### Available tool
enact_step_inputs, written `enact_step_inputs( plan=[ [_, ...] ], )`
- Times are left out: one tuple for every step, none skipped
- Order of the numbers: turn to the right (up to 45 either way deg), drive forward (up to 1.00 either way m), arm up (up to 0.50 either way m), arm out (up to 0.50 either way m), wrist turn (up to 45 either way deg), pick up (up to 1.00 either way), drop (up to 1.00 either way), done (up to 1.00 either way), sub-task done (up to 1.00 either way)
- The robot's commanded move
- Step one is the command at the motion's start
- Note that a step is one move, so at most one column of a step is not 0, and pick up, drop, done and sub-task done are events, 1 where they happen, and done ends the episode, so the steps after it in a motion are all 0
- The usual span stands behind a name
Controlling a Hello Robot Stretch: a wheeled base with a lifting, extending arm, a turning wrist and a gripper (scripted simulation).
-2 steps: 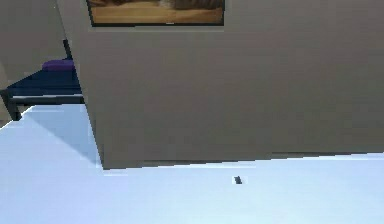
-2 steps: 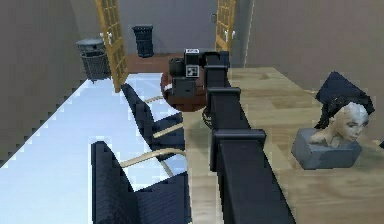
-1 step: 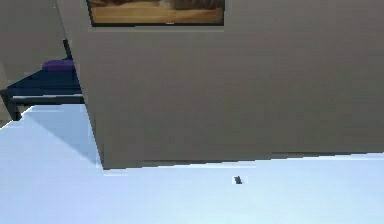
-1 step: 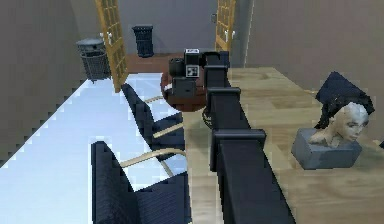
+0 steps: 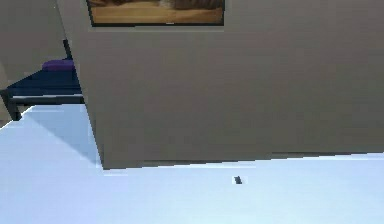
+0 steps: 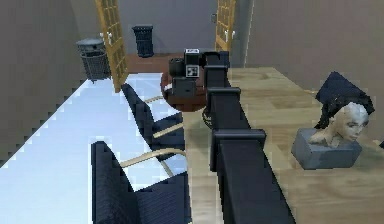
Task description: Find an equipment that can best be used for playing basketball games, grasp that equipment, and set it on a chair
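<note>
My arm (image 6: 232, 140) runs as a dark bar up the arm side view to the two white marker squares (image 6: 184, 70). Left of them is the gripper (image 6: 176, 84). At its far end hangs a round, dark red-brown ball (image 6: 185, 96), clear of the floor and of the table's edge, so the gripper holds it. Two dark blue chairs with wooden armrests stand in a row beside the table: one just below the ball (image 6: 148, 112), the other at the near edge (image 6: 125, 190).
A long wooden table (image 6: 290, 185) carries a pale bust on a grey base (image 6: 338, 128). Two dark bins (image 6: 93, 58) (image 6: 143, 40) stand by wooden doors (image 6: 110, 35). In the forward view a brown wall (image 5: 230, 90) with a picture (image 5: 155, 10) stands close ahead, with a dark bed (image 5: 45, 80) at the left.
</note>
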Motion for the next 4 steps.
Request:
enact_step_inputs(
  plan=[
    [0.0,0.0,0.0,0.0,0.0,0.0,1.0,0.0,0.0],
    [0.0,0.0,0.0,-0.1,0.0,0.0,0.0,0.0,0.0],
    [0.0,0.0,0.0,0.0,-45.0,0.0,0.0,0.0,0.0],
    [0.0,0.0,0.0,0.0,-45.0,0.0,0.0,0.0,0.0]
  ],
)
